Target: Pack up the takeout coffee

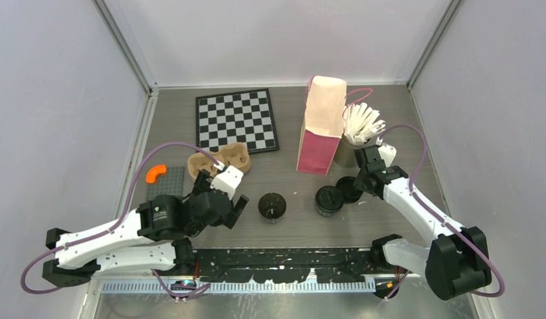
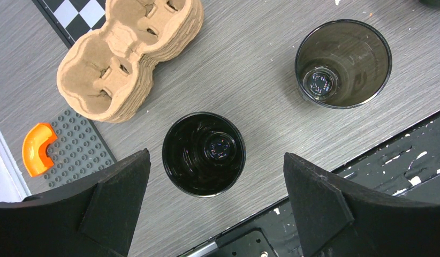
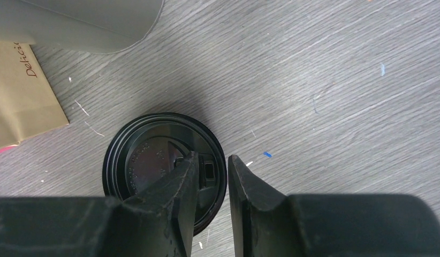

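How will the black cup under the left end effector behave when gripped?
The cup looks empty, so probably light and easily nudged. Its open, thin-looking rim may flex if squeezed. Its smaller base suggests it could tip.

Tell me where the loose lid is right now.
The loose lid lies right of centre in the top view, beside the rightmost black cup, near the base of the paper bag; the right gripper straddles its rim.

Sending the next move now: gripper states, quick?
Left gripper: open, empty, above a black cup.
Right gripper: closing on the black lid, at its rim.
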Robot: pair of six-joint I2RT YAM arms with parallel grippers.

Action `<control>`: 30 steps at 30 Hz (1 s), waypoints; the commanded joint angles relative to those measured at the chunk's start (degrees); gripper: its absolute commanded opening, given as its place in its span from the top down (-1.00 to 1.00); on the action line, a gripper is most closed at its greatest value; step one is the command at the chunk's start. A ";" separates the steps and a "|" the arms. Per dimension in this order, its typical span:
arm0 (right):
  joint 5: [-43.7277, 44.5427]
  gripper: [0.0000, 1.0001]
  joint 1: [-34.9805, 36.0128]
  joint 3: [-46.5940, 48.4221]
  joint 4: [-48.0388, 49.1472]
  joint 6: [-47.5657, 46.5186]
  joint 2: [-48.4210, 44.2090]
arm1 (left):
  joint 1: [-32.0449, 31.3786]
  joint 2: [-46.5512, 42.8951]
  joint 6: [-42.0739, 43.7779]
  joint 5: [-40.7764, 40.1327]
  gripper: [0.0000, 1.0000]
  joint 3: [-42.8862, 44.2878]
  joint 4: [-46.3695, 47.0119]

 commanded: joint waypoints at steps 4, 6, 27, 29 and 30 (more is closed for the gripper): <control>-0.28 0.40 -0.79 1.62 2.83 -2.21 0.25 | -0.22 -0.63 0.36 -0.63 -0.93 -0.06 2.34; -0.23 0.41 -0.92 1.60 2.83 -2.67 0.55 | -0.28 -0.55 0.43 -0.58 -0.93 0.00 2.27; -1.34 0.98 -1.88 2.30 2.14 -4.30 2.72 | -0.25 -0.63 0.36 -0.76 -0.93 -0.08 2.21; -1.21 0.99 -1.87 2.35 1.99 -4.40 2.18 | -0.23 -0.63 0.36 -0.76 -0.93 -0.13 2.18; -1.30 0.99 -1.83 2.49 1.81 -4.49 1.84 | -0.27 -0.68 0.36 -0.84 -0.93 -0.18 2.22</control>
